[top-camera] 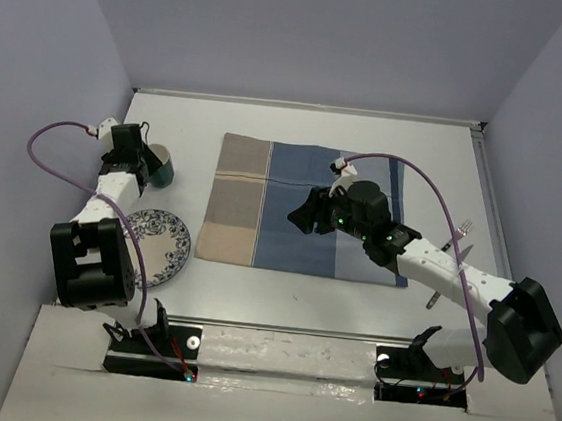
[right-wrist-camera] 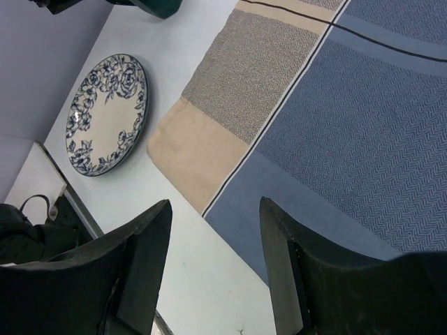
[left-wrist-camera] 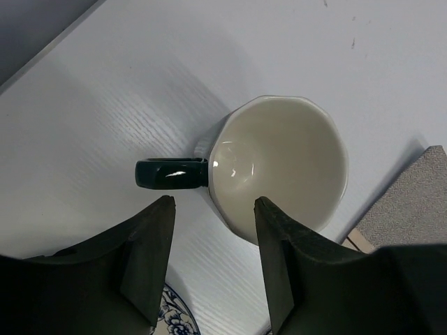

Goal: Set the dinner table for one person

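Note:
On the white dinner table (top-camera: 282, 296) lies a blue-and-tan plaid placemat (top-camera: 291, 207). A dark green mug (top-camera: 162, 168) with a cream inside (left-wrist-camera: 279, 164) stands left of the mat, its handle (left-wrist-camera: 171, 174) pointing left in the left wrist view. My left gripper (top-camera: 144, 159) hangs open just above it (left-wrist-camera: 213, 202), holding nothing. A blue floral plate (top-camera: 160, 246) lies nearer the front left. My right gripper (top-camera: 301, 216) is open and empty over the mat's middle. A fork (top-camera: 463, 235) lies at the right, partly hidden under the right arm.
Lilac walls close in the table at the back and on both sides. In the right wrist view the plate (right-wrist-camera: 105, 115) lies left of the placemat (right-wrist-camera: 335, 105). The plate's rim (left-wrist-camera: 174, 314) shows just below the left fingers.

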Action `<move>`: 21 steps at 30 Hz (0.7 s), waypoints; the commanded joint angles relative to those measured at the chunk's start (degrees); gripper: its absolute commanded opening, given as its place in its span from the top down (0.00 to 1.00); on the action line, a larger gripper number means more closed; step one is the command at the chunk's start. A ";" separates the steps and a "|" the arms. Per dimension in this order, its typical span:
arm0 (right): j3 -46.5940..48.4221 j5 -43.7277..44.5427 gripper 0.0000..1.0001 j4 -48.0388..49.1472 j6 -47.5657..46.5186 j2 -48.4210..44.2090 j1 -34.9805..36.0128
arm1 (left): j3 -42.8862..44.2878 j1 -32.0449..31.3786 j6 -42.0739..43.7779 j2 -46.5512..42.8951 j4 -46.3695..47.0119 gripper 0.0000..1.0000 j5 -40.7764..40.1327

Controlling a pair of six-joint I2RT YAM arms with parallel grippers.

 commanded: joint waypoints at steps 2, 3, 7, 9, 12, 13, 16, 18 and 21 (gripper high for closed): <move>0.46 0.57 0.41 2.03 -0.76 0.87 0.21 | 1.03 0.33 0.56 1.64 2.28 0.45 -1.32; 0.55 0.57 0.41 2.03 -0.76 1.22 0.21 | 0.94 0.33 0.39 2.43 2.63 0.47 -1.15; 0.64 0.83 0.41 2.03 -0.59 1.58 0.21 | 0.50 0.07 0.12 3.84 4.21 0.56 -0.27; 0.72 1.27 0.41 2.03 -0.59 1.67 0.21 | 0.42 -0.19 0.03 4.45 4.48 0.66 -0.18; 0.99 1.36 0.41 1.94 -0.59 1.75 0.21 | 0.85 -0.19 0.30 4.90 4.65 0.81 -0.79; 0.99 1.53 0.41 2.03 -0.50 1.93 0.21 | 1.03 -0.19 0.47 4.98 4.57 0.94 -0.97; 1.60 1.54 0.41 1.42 -1.03 2.37 0.21 | 1.73 -0.19 0.91 3.67 4.39 1.00 -1.58; 1.87 1.54 0.41 1.15 -1.55 2.54 0.21 | 2.26 -0.10 1.18 2.27 4.65 1.00 -2.20; 2.92 2.06 0.41 -0.07 -2.69 2.28 0.21 | 5.32 -0.28 2.75 -2.81 4.65 1.00 -1.06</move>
